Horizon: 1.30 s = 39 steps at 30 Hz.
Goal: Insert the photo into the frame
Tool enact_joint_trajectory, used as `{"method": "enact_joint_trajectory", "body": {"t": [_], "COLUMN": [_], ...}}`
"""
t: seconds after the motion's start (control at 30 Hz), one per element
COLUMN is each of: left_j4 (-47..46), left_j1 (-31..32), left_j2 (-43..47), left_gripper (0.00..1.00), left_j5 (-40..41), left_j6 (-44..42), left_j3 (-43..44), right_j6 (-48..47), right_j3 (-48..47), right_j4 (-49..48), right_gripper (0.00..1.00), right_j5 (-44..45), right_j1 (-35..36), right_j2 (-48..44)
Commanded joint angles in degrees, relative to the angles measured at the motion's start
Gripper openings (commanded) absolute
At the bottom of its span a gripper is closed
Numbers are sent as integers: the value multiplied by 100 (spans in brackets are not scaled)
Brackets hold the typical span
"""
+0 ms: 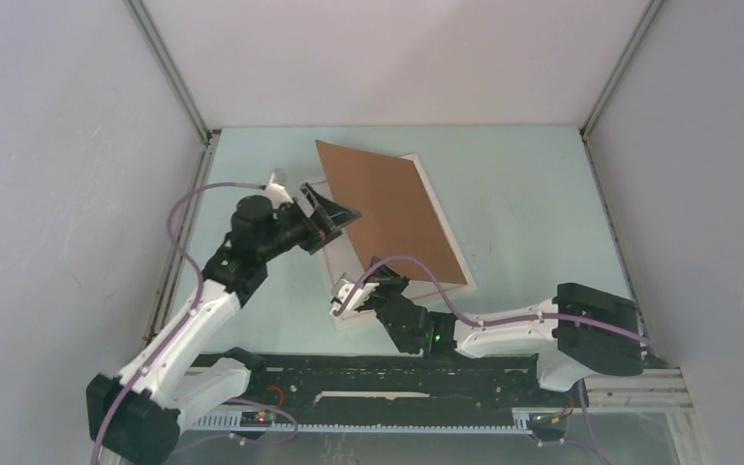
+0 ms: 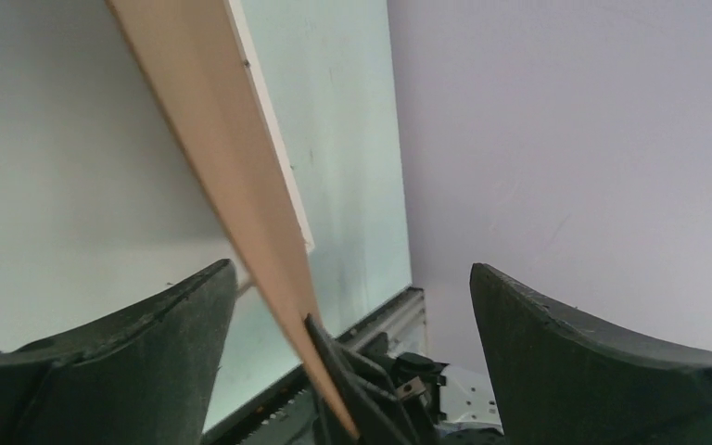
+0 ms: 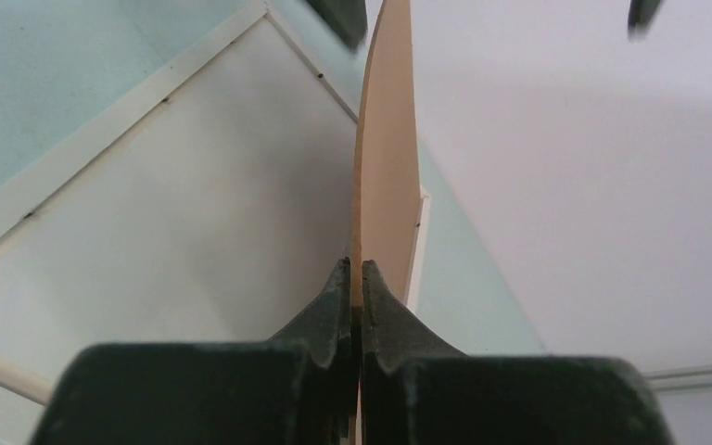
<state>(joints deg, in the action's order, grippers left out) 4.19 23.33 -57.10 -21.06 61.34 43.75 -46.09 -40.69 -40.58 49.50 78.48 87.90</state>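
Pale table (image 1: 523, 213) — frame (image 3: 102, 133) under right gripper (image 3: 360, 269)

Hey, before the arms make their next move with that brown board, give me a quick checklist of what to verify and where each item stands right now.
1. Right gripper shut on the edge of the backing board: ok.
2. Left gripper open, with the board's edge between its fingers but not clamped: ok.
3. Backing board tilted up off the frame: ok.
4. Frame lying flat on the table: ok.
5. Photo seated in the frame: cannot tell; only a plain white surface shows inside it.
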Motion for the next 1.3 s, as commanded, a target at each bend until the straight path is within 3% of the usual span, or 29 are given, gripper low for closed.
{"method": "enact_joint_trajectory", "body": {"t": [0.0,0.17,0.27,0.33,0.5,0.63,0.73,0.97,1.27], "left_j4": [1118,2631,2517,2215,2575,2883,3184,3463,3374], "left_j1": [-676,-2093,-2523,-2531,-2519,-2486,-2384,-1834,-1637], "left_j2": [1087,1403,946,186,-2139,-3749,-4510,-5475,-5753], "left_gripper": [100,99,98,97,99,85,84,83,72], "left_j5": [345,1023,1091,906,1214,1408,1772,1654,1979], "left_j6": [-1248,-1314,-1360,-1708,-2357,-2701,-2874,-2944,-2906], "left_j3": [387,159,-56,87,1475,2789,3587,4527,4562], "right_j6": [1167,1834,2087,2213,2430,2572,2699,2739,2932], "right_j3": [-146,-18,25,55,103,197,267,282,281], "right_j4": [574,749,858,917,1101,1147,1189,1285,1444], "right_gripper": [0,0,0,0,0,0,0,0,0], "right_j5": [-265,-445,-577,-634,-726,-821,-914,-968,-1072], "right_j1": [-139,-295,-349,-394,-451,-479,-505,-537,-627], "right_j2": [-524,-810,-960,-1024,-1114,-1244,-1299,-1355,-1459]}}
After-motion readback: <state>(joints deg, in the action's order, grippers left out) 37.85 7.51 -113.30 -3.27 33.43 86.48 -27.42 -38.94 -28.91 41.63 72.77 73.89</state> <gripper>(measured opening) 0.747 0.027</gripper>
